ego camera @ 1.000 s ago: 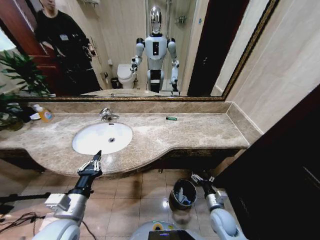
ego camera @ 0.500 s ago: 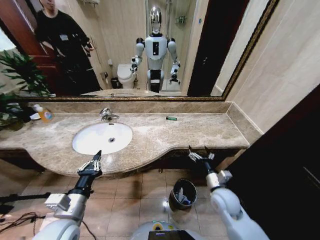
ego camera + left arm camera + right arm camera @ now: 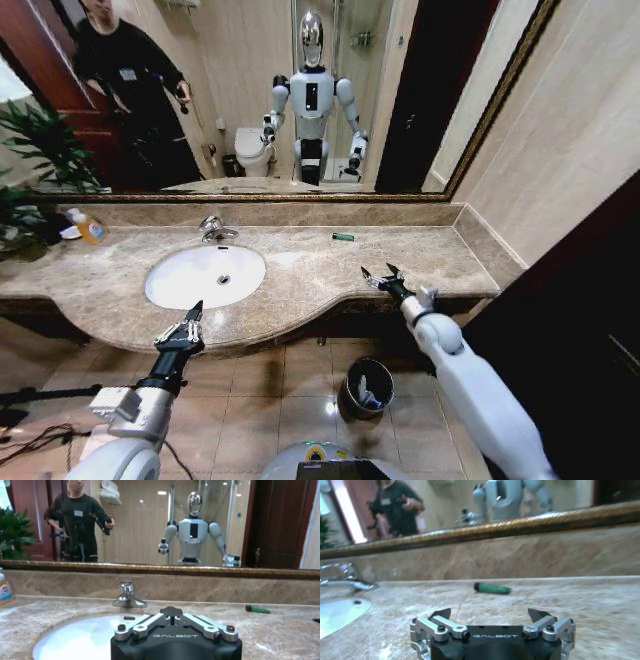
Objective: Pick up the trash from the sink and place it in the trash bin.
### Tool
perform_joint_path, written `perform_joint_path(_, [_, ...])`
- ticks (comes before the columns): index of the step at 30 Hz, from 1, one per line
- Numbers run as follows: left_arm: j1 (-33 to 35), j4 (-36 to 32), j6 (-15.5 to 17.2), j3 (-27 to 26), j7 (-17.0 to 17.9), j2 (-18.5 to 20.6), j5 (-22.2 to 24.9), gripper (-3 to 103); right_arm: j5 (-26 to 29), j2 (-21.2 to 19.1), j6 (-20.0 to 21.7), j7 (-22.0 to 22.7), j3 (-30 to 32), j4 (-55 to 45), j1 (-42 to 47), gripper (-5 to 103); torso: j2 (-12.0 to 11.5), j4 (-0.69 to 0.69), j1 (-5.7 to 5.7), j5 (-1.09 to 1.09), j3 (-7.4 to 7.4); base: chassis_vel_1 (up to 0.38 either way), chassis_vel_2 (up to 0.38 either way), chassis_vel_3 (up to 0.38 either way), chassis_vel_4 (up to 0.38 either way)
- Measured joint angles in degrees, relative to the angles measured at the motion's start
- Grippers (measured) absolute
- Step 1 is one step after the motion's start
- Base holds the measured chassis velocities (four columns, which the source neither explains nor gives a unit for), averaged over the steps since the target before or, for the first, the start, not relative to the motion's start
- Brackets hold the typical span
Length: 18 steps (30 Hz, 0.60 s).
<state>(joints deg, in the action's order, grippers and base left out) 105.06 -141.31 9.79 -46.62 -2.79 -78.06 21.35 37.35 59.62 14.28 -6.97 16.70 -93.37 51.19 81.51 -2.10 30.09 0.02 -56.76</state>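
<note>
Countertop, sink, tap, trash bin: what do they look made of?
Countertop: looks like polished brown marble, judging by the veined mottling and soft sheen; could be a stone-look composite.
Sink: glossy white, probably ceramic, smooth and even.
Tap: chrome-finished metal with mirror-like reflections.
Trash bin: glossy dark body with a shiny rim that looks metal; whether the body is plastic or metal is unclear.

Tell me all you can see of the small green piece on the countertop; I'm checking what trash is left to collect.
The small green piece is a short cylinder, glossy green like plastic, with a darker end. It lies flat on its side on the brown marble countertop, near the backsplash under the mirror, off to the right of the sink and outside the basin. Nothing touches it. The right gripper hovers open over the counter nearer the front edge, apart from it.
</note>
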Motion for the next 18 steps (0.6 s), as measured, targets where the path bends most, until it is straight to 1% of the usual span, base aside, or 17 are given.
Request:
perform_joint_path(1, [0.0,0.0,0.0,0.0,0.0,0.0,0.0,0,0.2,-0.2,0.1,-1.0,-0.9,1.1,-1.5,100,0.0,-0.01,0.0,-0.01,0.0,0.0,0.0,0.0,0.0])
perform_joint_path(2, [0.0,0.0,0.0,0.0,0.0,0.0,0.0,0,0.2,-0.5,0.2,-3.9,-2.8,4.2,-5.2,100,0.0,-0.01,0.0,-0.04,0.0,0.0,0.0,0.0,0.0])
perform_joint_path(3, [0.0,0.0,0.0,0.0,0.0,0.0,0.0,0,0.1,-0.5,0.4,-6.0,-3.8,6.2,-7.5,100,0.0,-0.01,0.0,-0.02,0.0,0.0,0.0,0.0,0.0])
perform_joint_path(4, [0.0,0.0,0.0,0.0,0.0,0.0,0.0,0,0.1,-0.5,0.4,-6.0,-3.8,6.2,-7.5,100,0.0,-0.01,0.0,-0.02,0.0,0.0,0.0,0.0,0.0])
perform_joint_path(7, [0.0,0.0,0.0,0.0,0.0,0.0,0.0,0,-0.6,0.3,0.4,-10.8,-7.5,13.2,-14.7,100,0.0,-0.01,0.0,-0.04,0.0,0.0,0.0,0.0,0.0])
perform_joint_path(8, [0.0,0.0,0.0,0.0,0.0,0.0,0.0,0,-0.6,0.3,0.4,-10.8,-7.5,13.2,-14.7,100,0.0,-0.01,0.0,-0.04,0.0,0.0,0.0,0.0,0.0])
perform_joint_path(11, [0.0,0.0,0.0,0.0,0.0,0.0,0.0,0,-1.6,1.7,0.1,-13.1,-11.2,18.8,-19.5,100,0.0,-0.01,0.0,-0.02,0.0,0.0,0.0,0.0,0.0])
perform_joint_path(12, [0.0,0.0,0.0,0.0,0.0,0.0,0.0,0,-1.6,1.7,0.1,-13.1,-11.2,18.8,-19.5,100,0.0,-0.01,0.0,-0.02,0.0,0.0,0.0,0.0,0.0])
perform_joint_path(15, [0.0,0.0,0.0,0.0,0.0,0.0,0.0,0,-2.5,3.5,-0.8,-13.4,-14.5,23.3,-23.3,100,0.0,-0.01,0.0,-0.02,0.0,0.0,0.0,0.0,0.0])
perform_joint_path(18, [0.0,0.0,0.0,0.0,0.0,0.0,0.0,0,-2.8,4.6,-1.2,-13.1,-15.9,25.7,-25.6,100,0.0,-0.01,0.0,-0.02,0.0,0.0,0.0,0.0,0.0])
